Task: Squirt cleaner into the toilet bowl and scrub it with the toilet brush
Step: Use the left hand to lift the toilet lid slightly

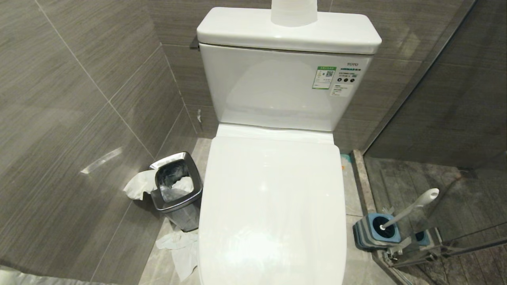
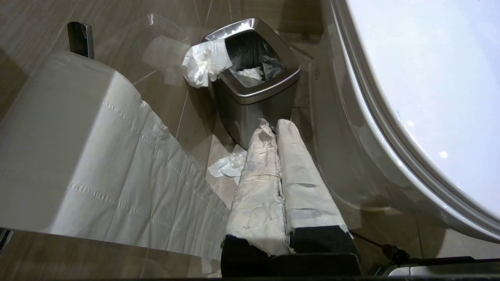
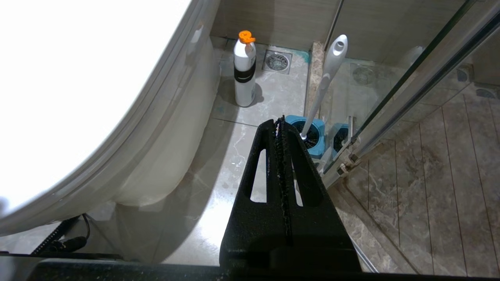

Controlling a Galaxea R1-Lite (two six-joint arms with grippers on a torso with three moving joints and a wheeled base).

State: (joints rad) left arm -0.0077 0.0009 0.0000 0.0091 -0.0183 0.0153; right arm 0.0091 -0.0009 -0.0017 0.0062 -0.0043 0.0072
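Setting: bathroom, small, tiled. White ceramic toilet (image 1: 273,206) with lid down, cistern (image 1: 285,87) behind against grey tile wall (image 1: 79,99). Steel waste bin (image 1: 177,194) beside toilet, tissue spilling out onto floor. Toilet paper roll (image 2: 58,156) mounted on wall. Toilet brush (image 1: 412,208) in blue holder (image 1: 378,233) near glass shower partition (image 3: 410,89). Floor drain (image 3: 277,61) and white bottle (image 3: 245,74) on marbled floor.
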